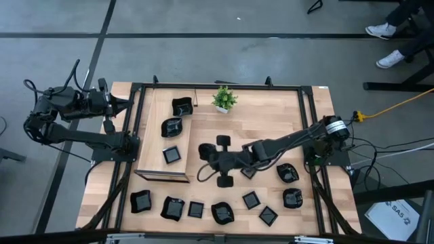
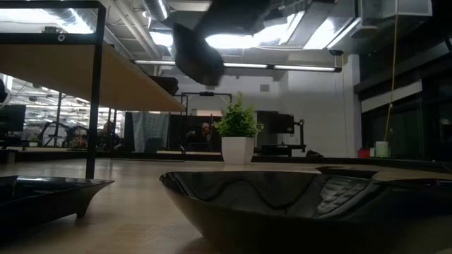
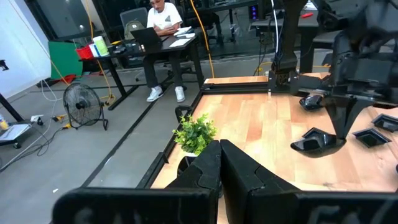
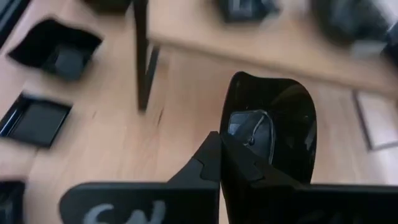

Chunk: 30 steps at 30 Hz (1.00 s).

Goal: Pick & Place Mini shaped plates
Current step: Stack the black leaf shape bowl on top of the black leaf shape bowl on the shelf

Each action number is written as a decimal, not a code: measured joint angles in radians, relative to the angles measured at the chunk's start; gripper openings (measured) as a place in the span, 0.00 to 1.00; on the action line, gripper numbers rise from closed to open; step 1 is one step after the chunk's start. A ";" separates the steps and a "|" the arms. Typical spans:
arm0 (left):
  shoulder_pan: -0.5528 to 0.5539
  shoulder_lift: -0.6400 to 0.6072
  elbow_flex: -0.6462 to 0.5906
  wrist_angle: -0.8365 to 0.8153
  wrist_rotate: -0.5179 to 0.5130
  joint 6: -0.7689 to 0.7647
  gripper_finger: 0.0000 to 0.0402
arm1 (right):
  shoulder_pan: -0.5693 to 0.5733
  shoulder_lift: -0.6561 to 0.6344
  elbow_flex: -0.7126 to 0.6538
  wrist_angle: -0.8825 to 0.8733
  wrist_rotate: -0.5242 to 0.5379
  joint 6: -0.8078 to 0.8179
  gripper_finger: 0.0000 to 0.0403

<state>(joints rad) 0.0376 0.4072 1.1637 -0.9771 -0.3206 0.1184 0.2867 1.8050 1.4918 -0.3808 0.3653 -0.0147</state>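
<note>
Mini shaped plates, glossy black, lie along the table's front, among them a square one (image 1: 196,209) and a rounded one (image 1: 222,213). Three more sit on the raised wooden shelf (image 1: 150,146), such as one (image 1: 172,155) near its front. My right gripper (image 1: 207,168) reaches to mid-table beside the shelf and is shut on the rim of a rounded plate (image 4: 273,134), held off the table; the same plate (image 2: 198,53) hangs high in the low view. My left gripper (image 1: 127,105) waits shut at the table's back left edge, holding nothing.
A small green potted plant (image 1: 224,99) stands at the back middle. A shelf leg (image 4: 142,56) is close to the held plate, with square plates (image 4: 34,118) on the table beside it. A person sits at a desk (image 3: 163,22) beyond the table.
</note>
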 joint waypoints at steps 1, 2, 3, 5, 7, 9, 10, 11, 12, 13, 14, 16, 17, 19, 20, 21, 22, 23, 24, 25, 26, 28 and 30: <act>0.000 0.000 0.000 0.000 0.000 0.000 0.01 | -0.008 0.000 0.000 0.028 0.000 -0.015 0.00; 0.000 0.000 0.000 0.000 0.000 0.000 0.01 | -0.015 0.000 0.000 0.056 0.001 -0.027 0.00; 0.000 0.000 0.000 0.000 0.000 0.000 0.01 | -0.023 0.000 0.000 0.085 0.001 -0.044 0.00; 0.000 0.000 0.000 0.000 0.000 0.000 0.01 | -0.037 0.000 0.000 0.139 0.001 -0.079 0.00; 0.000 0.000 0.000 0.000 0.000 0.000 0.01 | -0.050 0.000 0.000 0.187 0.000 -0.116 0.00; 0.000 0.000 0.000 0.000 0.000 0.000 0.01 | -0.061 0.000 0.000 0.228 0.001 -0.149 0.00; 0.000 0.000 0.000 0.000 0.000 0.000 0.01 | -0.067 0.000 0.000 0.248 0.000 -0.163 0.00; 0.000 0.000 0.000 0.000 0.000 0.000 0.01 | -0.072 0.000 0.000 0.268 0.000 -0.180 0.00; 0.000 0.000 0.000 0.000 0.000 0.000 0.01 | -0.077 0.000 0.000 0.285 -0.001 -0.193 0.00; 0.000 0.000 0.000 0.000 0.000 0.000 0.01 | -0.083 0.000 0.000 0.303 -0.001 -0.205 0.00; 0.000 0.000 0.000 0.000 0.000 0.000 0.01 | -0.088 0.000 0.000 0.322 -0.001 -0.216 0.00; 0.000 0.000 0.000 0.000 0.000 0.000 0.01 | -0.099 0.000 0.000 0.352 -0.017 -0.241 0.00; 0.000 0.000 0.000 0.000 0.000 0.000 0.01 | -0.105 0.000 0.000 0.371 -0.035 -0.252 0.00; 0.000 0.000 0.000 0.000 0.000 0.000 0.01 | -0.118 0.000 -0.001 0.412 -0.077 -0.268 0.00; 0.000 0.000 0.000 0.000 0.000 0.000 0.01 | -0.124 0.000 -0.001 0.434 -0.100 -0.276 0.00; 0.000 0.000 0.000 0.000 0.000 0.000 0.01 | -0.130 0.000 -0.001 0.451 -0.120 -0.285 0.00; 0.000 0.000 0.000 0.000 0.000 0.000 0.01 | -0.136 0.000 -0.001 0.467 -0.137 -0.289 0.00; 0.000 0.000 0.000 0.000 0.000 0.000 0.01 | -0.141 0.000 -0.001 0.481 -0.152 -0.294 0.00; 0.000 0.000 0.000 0.000 0.000 0.000 0.01 | -0.146 0.003 -0.001 0.496 -0.163 -0.301 0.00; 0.000 0.000 0.000 0.000 0.000 0.000 0.01 | -0.150 0.010 -0.001 0.521 -0.172 -0.307 0.00; 0.000 0.000 0.000 0.000 0.000 0.000 0.01 | -0.154 0.018 -0.001 0.549 -0.182 -0.309 0.00; 0.000 0.000 0.000 0.000 0.000 0.000 0.01 | -0.162 0.040 -0.001 0.598 -0.214 -0.316 0.00; 0.000 0.000 0.000 0.000 0.000 0.000 0.01 | -0.168 0.061 -0.001 0.635 -0.236 -0.332 0.00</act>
<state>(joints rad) 0.0376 0.4072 1.1641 -0.9771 -0.3210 0.1181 0.1185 1.8657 1.4903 0.2539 0.1297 -0.3468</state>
